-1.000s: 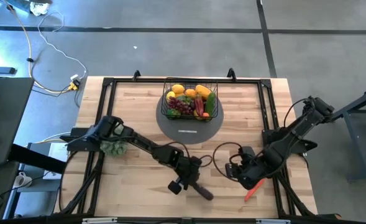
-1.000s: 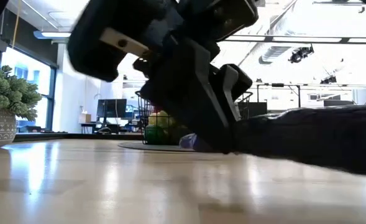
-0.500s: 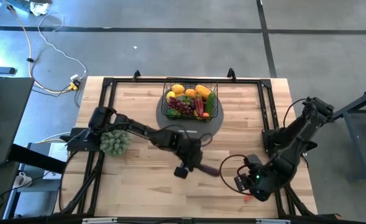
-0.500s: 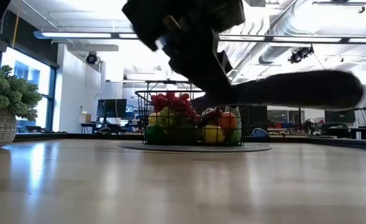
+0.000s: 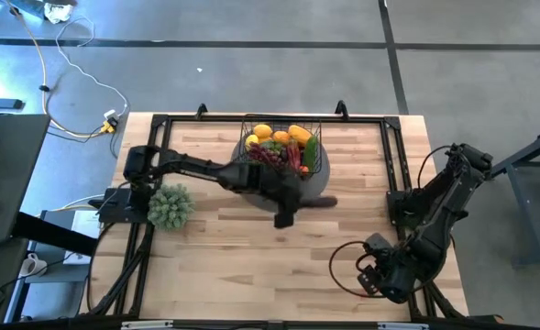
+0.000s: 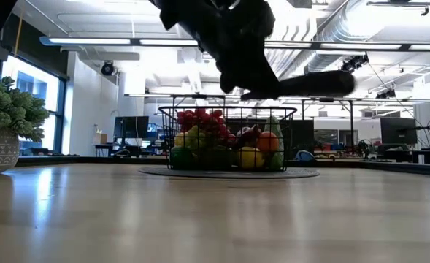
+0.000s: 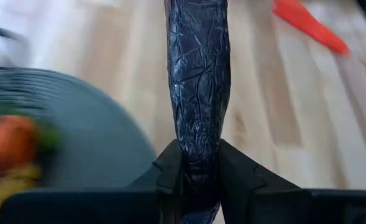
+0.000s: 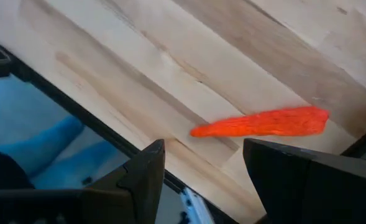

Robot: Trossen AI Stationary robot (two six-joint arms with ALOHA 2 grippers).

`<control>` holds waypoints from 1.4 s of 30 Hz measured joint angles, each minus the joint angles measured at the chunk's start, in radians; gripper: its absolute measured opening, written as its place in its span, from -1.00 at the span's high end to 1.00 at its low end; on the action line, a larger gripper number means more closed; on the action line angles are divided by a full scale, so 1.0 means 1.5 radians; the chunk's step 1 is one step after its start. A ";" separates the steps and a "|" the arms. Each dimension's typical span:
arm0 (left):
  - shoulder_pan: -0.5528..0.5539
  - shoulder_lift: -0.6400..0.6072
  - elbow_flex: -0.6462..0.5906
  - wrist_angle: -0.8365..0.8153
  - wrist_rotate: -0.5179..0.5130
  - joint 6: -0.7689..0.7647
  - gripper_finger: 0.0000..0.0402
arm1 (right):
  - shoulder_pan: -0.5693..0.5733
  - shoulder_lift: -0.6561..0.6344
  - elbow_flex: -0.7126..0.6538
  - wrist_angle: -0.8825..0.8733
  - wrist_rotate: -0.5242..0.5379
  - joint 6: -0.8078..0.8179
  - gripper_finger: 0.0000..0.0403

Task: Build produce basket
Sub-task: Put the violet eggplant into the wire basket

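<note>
Overhead, pale wood table (image 5: 214,257), grey floor (image 5: 251,73)

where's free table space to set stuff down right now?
Bare wood across the table's near half, between the potted plant and the right hand. Crowded at the far middle: the basket of produce on its grey disc, with the left hand holding an aubergine alongside.
</note>
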 joint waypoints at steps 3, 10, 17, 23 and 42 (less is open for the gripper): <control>0.017 -0.025 0.000 0.020 -0.067 -0.026 0.72 | 0.001 0.000 0.000 -0.002 -0.007 -0.039 0.01; 0.054 -0.062 0.000 0.056 -0.225 -0.099 0.72 | 0.001 0.000 0.000 -0.011 -0.014 -0.097 0.01; 0.082 -0.067 0.000 0.055 -0.369 -0.266 0.72 | 0.001 0.000 0.000 -0.027 -0.018 -0.103 0.01; 0.099 -0.048 0.000 0.051 -0.406 -0.409 0.70 | 0.001 0.000 0.000 -0.052 -0.031 -0.103 0.01; 0.121 0.038 -0.001 0.071 -0.361 -0.533 0.70 | 0.001 0.002 0.000 -0.055 -0.031 -0.351 0.01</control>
